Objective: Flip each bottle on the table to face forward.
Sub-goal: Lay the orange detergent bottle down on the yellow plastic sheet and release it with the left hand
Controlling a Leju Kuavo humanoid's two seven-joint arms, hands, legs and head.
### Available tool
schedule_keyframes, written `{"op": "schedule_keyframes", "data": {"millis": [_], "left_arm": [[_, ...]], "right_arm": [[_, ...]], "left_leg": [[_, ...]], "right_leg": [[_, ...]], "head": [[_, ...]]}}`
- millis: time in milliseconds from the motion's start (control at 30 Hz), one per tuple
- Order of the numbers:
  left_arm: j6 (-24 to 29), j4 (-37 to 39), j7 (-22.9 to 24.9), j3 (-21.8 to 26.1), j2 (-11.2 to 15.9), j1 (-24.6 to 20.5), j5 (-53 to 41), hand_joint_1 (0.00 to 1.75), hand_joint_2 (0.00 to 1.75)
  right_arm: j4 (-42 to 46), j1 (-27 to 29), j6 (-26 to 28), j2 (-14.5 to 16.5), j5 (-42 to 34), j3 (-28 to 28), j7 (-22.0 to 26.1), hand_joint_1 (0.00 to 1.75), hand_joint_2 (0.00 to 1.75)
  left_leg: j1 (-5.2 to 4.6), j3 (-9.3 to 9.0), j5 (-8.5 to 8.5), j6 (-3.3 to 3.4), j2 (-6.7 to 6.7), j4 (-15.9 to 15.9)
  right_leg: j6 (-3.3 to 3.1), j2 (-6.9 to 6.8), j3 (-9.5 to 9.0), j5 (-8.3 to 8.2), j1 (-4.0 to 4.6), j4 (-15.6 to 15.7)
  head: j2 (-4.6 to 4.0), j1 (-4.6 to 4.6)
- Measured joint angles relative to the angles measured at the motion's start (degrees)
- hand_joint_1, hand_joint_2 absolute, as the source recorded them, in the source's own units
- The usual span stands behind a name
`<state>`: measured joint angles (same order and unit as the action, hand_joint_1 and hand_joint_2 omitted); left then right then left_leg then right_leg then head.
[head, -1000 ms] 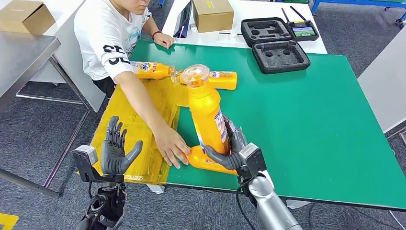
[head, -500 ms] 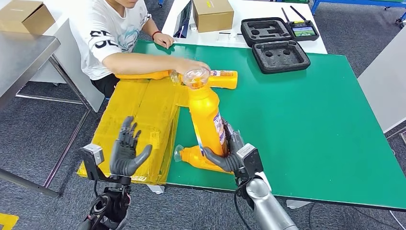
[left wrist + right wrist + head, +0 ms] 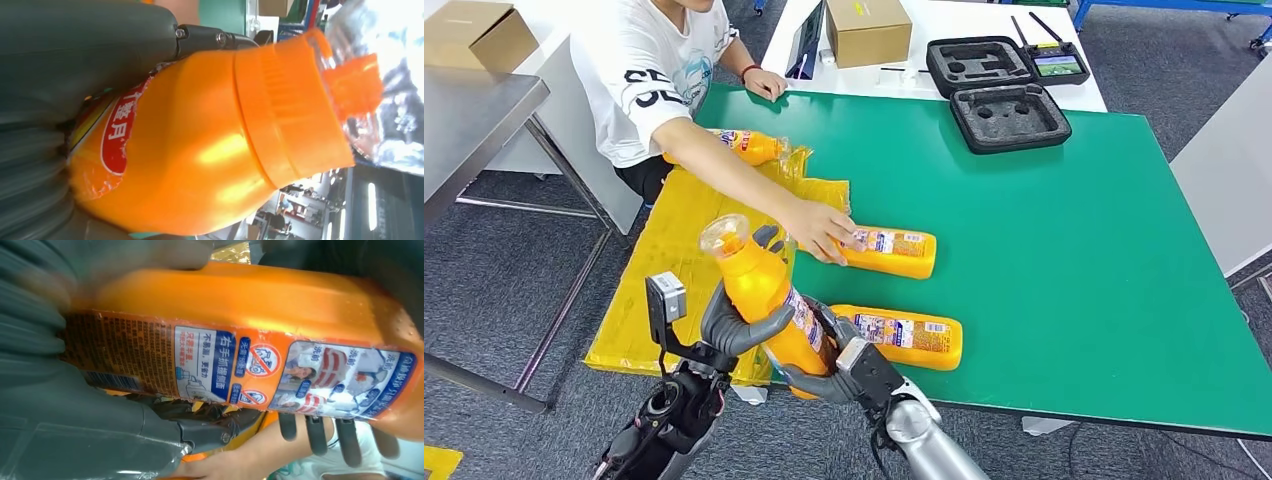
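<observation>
Now mid-flip: left hand [image 3: 736,325] open against, and right hand's fingers clasped on, the glossy orange plastic bottle [image 3: 769,297], lifted and tilted over the green table's [image 3: 1064,260] near edge. Next, probably turning and laying down, beside the flat orange bottle [image 3: 904,335].

A green desk [image 3: 1064,250] stands on grey carpeted floor [image 3: 514,270], its near left side covered by yellow sheeting [image 3: 679,260]. Behind it, a white table [image 3: 944,40] carries a cardboard box [image 3: 869,28] and open black foam-lined cases [image 3: 1004,85]. A grey metal bench [image 3: 474,120] stands to the left.
</observation>
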<state>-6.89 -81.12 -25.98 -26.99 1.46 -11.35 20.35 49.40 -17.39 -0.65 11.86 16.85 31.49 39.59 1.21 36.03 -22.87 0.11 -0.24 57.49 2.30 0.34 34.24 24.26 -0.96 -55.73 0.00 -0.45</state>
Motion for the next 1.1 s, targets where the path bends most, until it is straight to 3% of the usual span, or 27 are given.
{"op": "schedule_keyframes", "data": {"millis": [633, 667, 767, 800, 967, 1000, 1033, 1100], "left_arm": [[0.4, 4.52, -0.13, -0.58, 0.04, -2.5, 1.72, 0.02, 1.75], [0.36, 4.62, -0.19, -0.59, 0.05, -2.55, 1.8, 0.28, 1.75], [-0.26, 4.74, -0.6, -0.57, 0.13, -2.54, 2.41, 1.57, 1.75], [-0.54, 4.8, -0.84, -0.57, 0.16, -2.53, 2.57, 1.75, 1.75], [-1.28, 5.17, -1.77, -0.52, 0.22, -2.59, 2.62, 1.75, 1.75], [-1.27, 5.27, -1.86, -0.5, 0.22, -2.64, 2.62, 1.75, 1.75], [-1.21, 5.39, -2.0, -0.47, 0.21, -2.69, 2.62, 1.75, 1.75], [-1.0, 5.59, -2.33, -0.45, 0.2, -2.79, 2.58, 1.75, 1.75]], "right_arm": [[-8.11, -4.85, -1.5, 2.26, 2.04, 1.4, -0.53, 1.75, 1.75], [-8.33, -4.96, -1.51, 2.31, 2.04, 1.41, -0.53, 1.75, 1.75], [-8.88, -5.24, -1.69, 2.35, 2.06, 1.41, -0.49, 1.75, 1.75], [-9.09, -5.36, -1.8, 2.35, 2.06, 1.42, -0.44, 1.75, 1.75], [-10.29, -6.01, -1.97, 2.44, 2.16, 1.46, 0.04, 1.75, 1.75], [-10.54, -6.15, -1.94, 2.48, 2.2, 1.47, 0.09, 1.66, 1.75], [-10.79, -6.29, -1.89, 2.53, 2.26, 1.48, 0.13, 1.37, 1.75], [-11.24, -6.58, -1.74, 2.66, 2.37, 1.48, 0.22, 0.53, 1.75]], "left_leg": [[-0.01, 0.0, 0.01, 0.0, 0.0, 0.01], [-0.01, 0.0, 0.01, 0.0, 0.0, 0.01], [-0.02, 0.01, 0.01, 0.0, 0.0, 0.01], [-0.02, 0.01, 0.01, 0.0, 0.0, 0.01], [-0.02, 0.01, 0.01, 0.0, 0.0, 0.01], [-0.02, 0.01, 0.01, 0.0, 0.0, 0.01], [-0.02, 0.01, 0.01, 0.0, 0.0, 0.01], [-0.01, 0.01, 0.01, 0.0, 0.0, 0.01]], "right_leg": [[0.0, 0.01, 0.0, -0.01, -0.01, 0.0], [0.01, 0.01, 0.0, 0.0, -0.01, 0.0], [0.01, 0.01, 0.0, 0.0, -0.02, 0.0], [0.01, 0.01, 0.0, 0.0, -0.02, 0.0], [0.01, 0.01, 0.0, -0.01, -0.02, 0.0], [0.01, 0.01, 0.0, -0.01, -0.02, 0.0], [0.0, 0.01, 0.0, -0.01, -0.02, 0.0], [0.0, 0.01, 0.0, -0.01, -0.01, 0.0]], "head": [[0.0, 0.01], [0.0, 0.01], [0.0, 0.01], [0.0, 0.01], [0.0, 0.01], [0.0, 0.01], [0.0, 0.01], [0.0, 0.01]]}}
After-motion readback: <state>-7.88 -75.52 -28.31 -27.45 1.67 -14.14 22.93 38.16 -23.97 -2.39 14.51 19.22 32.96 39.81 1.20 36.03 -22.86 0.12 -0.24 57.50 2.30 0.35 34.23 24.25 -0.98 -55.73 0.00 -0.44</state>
